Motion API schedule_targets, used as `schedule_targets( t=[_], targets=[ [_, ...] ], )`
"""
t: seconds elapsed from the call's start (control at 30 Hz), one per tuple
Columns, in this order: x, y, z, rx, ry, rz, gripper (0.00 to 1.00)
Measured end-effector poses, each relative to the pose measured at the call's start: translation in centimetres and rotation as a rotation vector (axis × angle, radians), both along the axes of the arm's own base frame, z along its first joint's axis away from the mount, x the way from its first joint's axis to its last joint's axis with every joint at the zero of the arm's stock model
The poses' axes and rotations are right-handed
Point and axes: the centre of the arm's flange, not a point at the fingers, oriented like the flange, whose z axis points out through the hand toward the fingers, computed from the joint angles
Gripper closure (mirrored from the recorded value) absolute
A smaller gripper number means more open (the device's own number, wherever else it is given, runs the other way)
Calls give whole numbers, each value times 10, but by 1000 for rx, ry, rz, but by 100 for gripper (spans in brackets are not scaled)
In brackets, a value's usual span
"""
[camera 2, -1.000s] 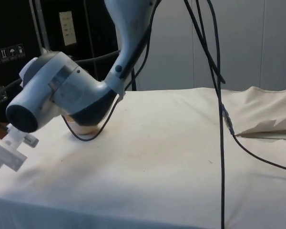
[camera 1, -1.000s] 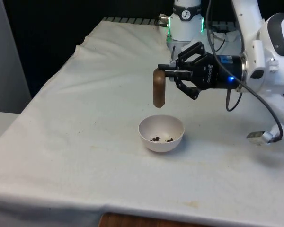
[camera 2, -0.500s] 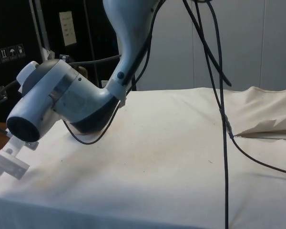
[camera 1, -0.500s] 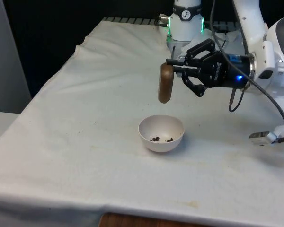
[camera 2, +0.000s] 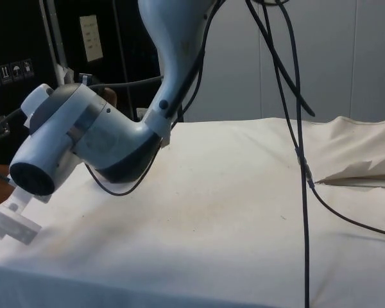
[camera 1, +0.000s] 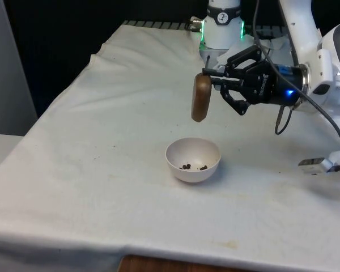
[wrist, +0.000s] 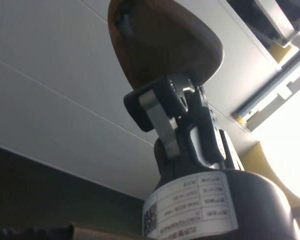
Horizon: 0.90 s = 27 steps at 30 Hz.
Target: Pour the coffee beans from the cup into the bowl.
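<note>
A brown cup (camera 1: 201, 98) hangs upended above the table, mouth down, with my gripper (camera 1: 211, 85) shut on its upper part. It hovers above and slightly behind a white bowl (camera 1: 192, 160) that rests on the cloth near the table's middle. A few dark coffee beans (camera 1: 194, 166) lie in the bowl's bottom. In the wrist view the cup (wrist: 162, 47) is clamped between the fingers (wrist: 155, 112). In the side view my arm's large white joint (camera 2: 83, 138) hides the bowl and cup.
A small white and grey part (camera 1: 315, 164) with a cable hangs from my arm above the cloth at the front view's right. The robot base (camera 1: 222, 28) stands at the far end. Black cables (camera 2: 298, 147) hang down across the side view.
The gripper has lifted the upended cup higher and carried it a little toward the front view's right and the far end. The bowl and beans stay put.
</note>
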Motion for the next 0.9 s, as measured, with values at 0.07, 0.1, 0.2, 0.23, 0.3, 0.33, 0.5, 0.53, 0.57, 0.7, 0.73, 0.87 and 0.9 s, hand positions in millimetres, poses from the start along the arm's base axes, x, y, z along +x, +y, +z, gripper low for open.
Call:
schedule_targets(
  t=[0.07,0.1,0.2,0.23,0.3,0.33,0.5,0.53,0.57,0.7,0.73,0.87,0.9],
  targets=[
    [0,0,0,-2,-2,1,100],
    [0,-1,-1,-2,-3,1,100],
    [-1,-1,-4,-3,-7,4,100],
    [-1,-1,-4,-5,-8,5,100],
    [-1,-1,-4,-7,-9,6,100],
    [-1,-1,-4,-8,-10,7,100],
    [-2,2,-4,-20,-15,10,100],
    [-2,2,-4,-22,-16,10,100],
    [-2,2,-4,-22,-16,10,100],
    [-2,3,-4,-25,-17,13,100],
    [-2,3,-4,-26,-18,14,100],
    [-2,3,-4,-27,-17,13,100],
    [-2,3,-4,-27,-17,13,100]
  ],
)
